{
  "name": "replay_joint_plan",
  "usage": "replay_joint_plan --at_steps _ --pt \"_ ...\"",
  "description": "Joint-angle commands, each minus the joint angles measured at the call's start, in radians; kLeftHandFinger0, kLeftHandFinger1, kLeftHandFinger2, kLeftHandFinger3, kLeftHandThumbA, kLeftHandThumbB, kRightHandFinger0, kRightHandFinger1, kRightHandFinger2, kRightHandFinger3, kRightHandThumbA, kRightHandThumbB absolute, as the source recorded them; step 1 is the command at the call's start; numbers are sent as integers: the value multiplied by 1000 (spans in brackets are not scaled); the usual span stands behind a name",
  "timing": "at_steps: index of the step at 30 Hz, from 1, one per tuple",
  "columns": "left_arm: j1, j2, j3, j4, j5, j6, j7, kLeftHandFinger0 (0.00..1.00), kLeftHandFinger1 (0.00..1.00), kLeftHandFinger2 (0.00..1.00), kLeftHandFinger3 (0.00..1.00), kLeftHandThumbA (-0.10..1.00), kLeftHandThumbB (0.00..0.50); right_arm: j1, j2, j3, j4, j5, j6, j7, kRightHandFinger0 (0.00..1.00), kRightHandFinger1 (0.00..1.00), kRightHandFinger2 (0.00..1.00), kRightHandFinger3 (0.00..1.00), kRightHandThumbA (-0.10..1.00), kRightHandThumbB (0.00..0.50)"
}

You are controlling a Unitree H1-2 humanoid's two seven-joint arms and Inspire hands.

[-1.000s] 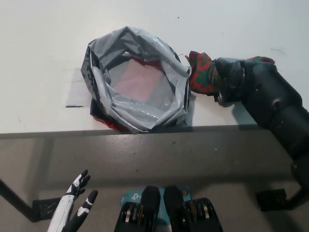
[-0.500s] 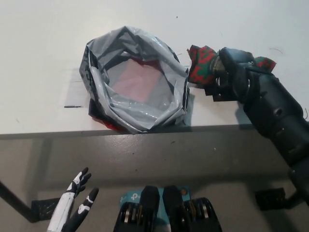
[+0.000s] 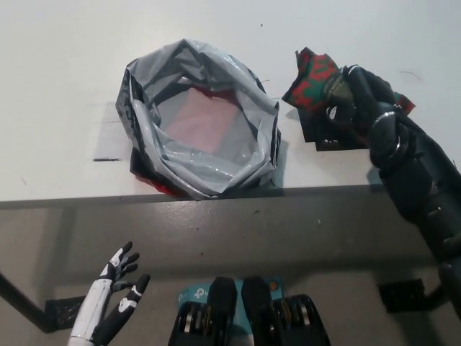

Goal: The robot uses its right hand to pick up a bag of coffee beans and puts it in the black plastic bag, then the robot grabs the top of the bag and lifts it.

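Head view: I see my right hand (image 3: 354, 97) at the upper right of the frame, clenched around the red-and-green coffee bean bag (image 3: 311, 79), just right of the open black plastic bag (image 3: 198, 119) on the white table (image 3: 57, 72). My left hand (image 3: 115, 299) rests at lower left, fingers spread, holding nothing.

No words, brand names or numbers can be read on the bags or the worktop: the red and green coffee bean bag (image 3: 311, 78) carries only a pattern, and the plastic bag (image 3: 202, 119) and worktop (image 3: 65, 65) bear no legible print
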Motion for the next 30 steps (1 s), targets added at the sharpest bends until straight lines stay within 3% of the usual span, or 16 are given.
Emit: replay_joint_plan --at_steps 1,7,9,10,16,20,21,22,23,24,26,28,29,30 --pt "-12 19 -4 -9 7 -34 -7 742 861 893 1000 859 153 -31 2 -47 -47 69 -70 -66 0 286 723 697 -100 171" --pt "-11 20 -7 -6 2 -41 -8 720 826 854 1000 829 123 -64 24 -252 -51 292 0 62 0 440 753 721 -100 129" --pt "-11 21 -6 -8 3 -38 -9 720 832 860 1000 828 127 -75 26 -318 -53 357 19 105 71 531 814 756 -100 141" --pt "-12 21 -6 -8 3 -36 -9 720 833 861 1000 827 126 -80 27 -347 -58 386 28 119 80 532 821 767 -100 156" --pt "-15 22 -9 -8 5 -44 -9 684 789 828 1000 808 119 -124 42 -525 -85 562 115 206 0 430 768 831 -100 159" --pt "-15 22 -8 -1 5 -52 -7 675 775 821 1000 815 128 -144 50 -574 -130 595 169 215 0 354 790 924 -100 146" --pt "-14 23 -9 -5 10 -46 -7 676 775 823 1000 819 127 -148 53 -589 -148 605 189 215 0 341 830 1000 -100 133" --pt "-14 23 -10 -5 12 -46 -7 676 775 824 1000 820 126 -150 55 -592 -157 607 200 213 0 288 778 1000 -100 134" --pt "-14 24 -10 -4 14 -49 -6 675 774 825 1000 822 120 -151 58 -598 -175 608 217 212 0 233 736 930 -100 124" --pt "-13 25 -11 -3 15 -51 -6 674 773 825 1000 822 119 -153 60 -601 -191 612 230 213 0 215 734 1000 -100 107" --pt "-12 24 -10 -4 14 -48 -6 672 774 828 1000 821 122 -156 66 -607 -230 626 250 224 0 130 634 957 -100 84" --pt "-11 24 -9 -5 10 -44 -8 665 774 833 1000 813 121 -158 73 -608 -272 641 261 239 0 159 735 884 -100 91" --pt "-11 23 -9 -6 9 -42 -8 662 773 834 1000 811 121 -160 75 -607 -288 643 275 242 0 147 729 874 -100 108" --pt "-11 23 -9 -3 7 -46 -8 662 774 835 1000 809 119 -162 80 -603 -321 645 305 238 0 132 693 795 -100 120"
